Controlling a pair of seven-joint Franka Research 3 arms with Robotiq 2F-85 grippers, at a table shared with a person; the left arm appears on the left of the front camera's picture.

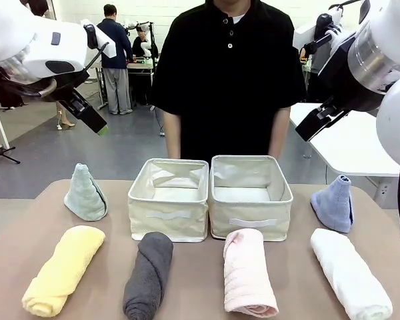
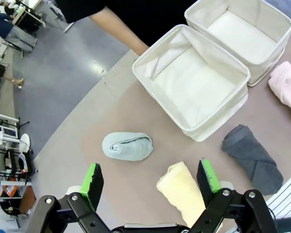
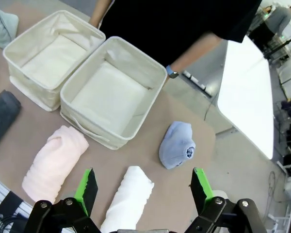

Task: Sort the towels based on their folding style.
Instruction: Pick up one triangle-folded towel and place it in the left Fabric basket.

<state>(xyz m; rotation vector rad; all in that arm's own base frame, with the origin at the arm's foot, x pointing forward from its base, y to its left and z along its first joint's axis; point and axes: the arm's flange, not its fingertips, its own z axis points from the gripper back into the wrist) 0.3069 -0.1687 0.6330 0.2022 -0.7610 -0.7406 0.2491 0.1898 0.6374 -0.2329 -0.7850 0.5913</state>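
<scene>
Yellow roll (image 1: pixel 62 270), grey roll (image 1: pixel 148 275), pink roll (image 1: pixel 248 272), white roll (image 1: pixel 350 273) line bench (image 1: pixel 199 287) front, long axes toward bins (image 1: pixel 168 223). Green cone (image 1: pixel 85 195) sits below my left gripper (image 2: pixel 150 174), blue cone (image 1: pixel 333 203) below right gripper (image 3: pixel 143 177). Both grippers wide, empty, raised.

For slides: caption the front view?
Both open, left gripper and right gripper hang above four rolled towels, two cone towels and two bins; person opposite.

Beyond the far edge of the brown desk (image 1: pixel 200 280) lay a grey floor (image 1: pixel 47 153), with a white table (image 1: pixel 360 147) off its right corner and a white wall (image 1: pixel 173 10) behind.
</scene>
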